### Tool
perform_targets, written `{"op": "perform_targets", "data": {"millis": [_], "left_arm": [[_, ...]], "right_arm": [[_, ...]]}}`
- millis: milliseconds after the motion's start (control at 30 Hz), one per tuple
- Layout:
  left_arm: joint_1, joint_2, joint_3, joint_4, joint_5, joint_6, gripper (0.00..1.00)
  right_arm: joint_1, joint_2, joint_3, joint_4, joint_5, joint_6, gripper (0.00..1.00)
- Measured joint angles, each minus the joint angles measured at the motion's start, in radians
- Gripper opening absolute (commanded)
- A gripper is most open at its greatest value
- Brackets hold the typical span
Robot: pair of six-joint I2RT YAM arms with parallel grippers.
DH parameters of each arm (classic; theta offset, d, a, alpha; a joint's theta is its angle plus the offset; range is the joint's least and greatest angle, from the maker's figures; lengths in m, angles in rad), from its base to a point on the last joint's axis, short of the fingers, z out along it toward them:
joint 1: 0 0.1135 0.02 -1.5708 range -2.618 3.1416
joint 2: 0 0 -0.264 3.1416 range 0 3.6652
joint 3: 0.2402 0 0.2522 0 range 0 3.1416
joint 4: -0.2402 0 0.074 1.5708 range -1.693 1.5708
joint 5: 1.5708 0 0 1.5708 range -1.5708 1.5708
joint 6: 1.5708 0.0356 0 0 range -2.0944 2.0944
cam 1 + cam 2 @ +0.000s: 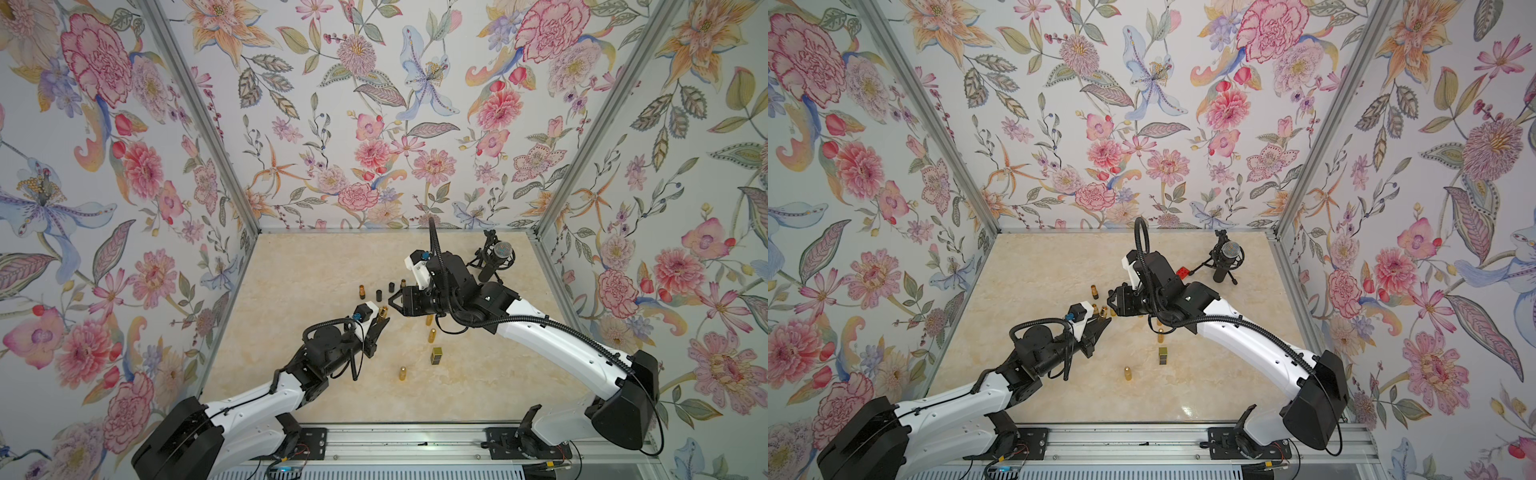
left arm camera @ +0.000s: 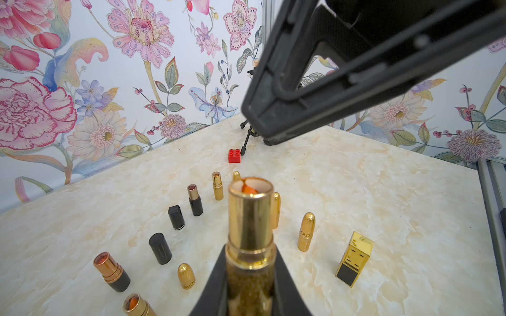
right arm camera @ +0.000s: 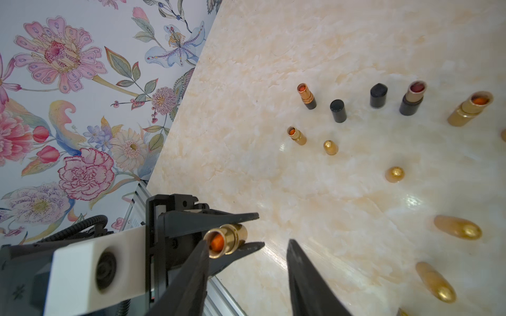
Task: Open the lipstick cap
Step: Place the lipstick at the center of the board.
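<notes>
Two black-and-white robot arms reach over a cream marbled worktop boxed in by flowered wallpaper; the left gripper has its jaws clenched on the lower half of a lipstick, grasping it clear of the worktop near the middle of the scene.

The lipstick is a round gold tube with its cap off; the base between the jaws is a dark, glittery gold; above it sits a bright stepped collar, and above that a smooth, mirror-shiny gold sleeve; inside the open mouth an orange stick shows, sunk a little below the rim.

In both top views the tube tilts with its open end toward the right gripper, which hangs just beside it; whether the two touch I cannot tell. The right gripper's jaws stand apart, released, with nothing between them.

Other items stand on the worktop beyond the held lipstick: a black-based tube with a dark red stick showing; a black cap; a bullet-shaped gold case among several like it; a square gold case with a black foot. Farther back a small red toy brick lies near a microphone on a tripod.
</notes>
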Motion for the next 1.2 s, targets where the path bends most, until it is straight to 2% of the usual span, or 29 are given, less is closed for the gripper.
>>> {"op": "perform_targets", "data": {"millis": [200,700,1067,1200], "left_arm": [[0.000,0.000,0.008,-0.004,0.000,0.007,0.04],[0.000,0.000,0.026,-0.024,0.000,0.016,0.04],[0.000,0.000,0.026,-0.027,0.000,0.019,0.04],[0.000,0.000,0.026,-0.029,0.000,0.019,0.04]], "right_arm": [[0.043,0.025,0.010,0.002,-0.024,-0.003,0.49],[0.045,0.067,0.046,0.013,-0.018,-0.030,0.33],[0.045,0.077,0.046,0.015,-0.018,-0.038,0.32],[0.045,0.091,0.046,0.014,-0.018,-0.042,0.29]]}}
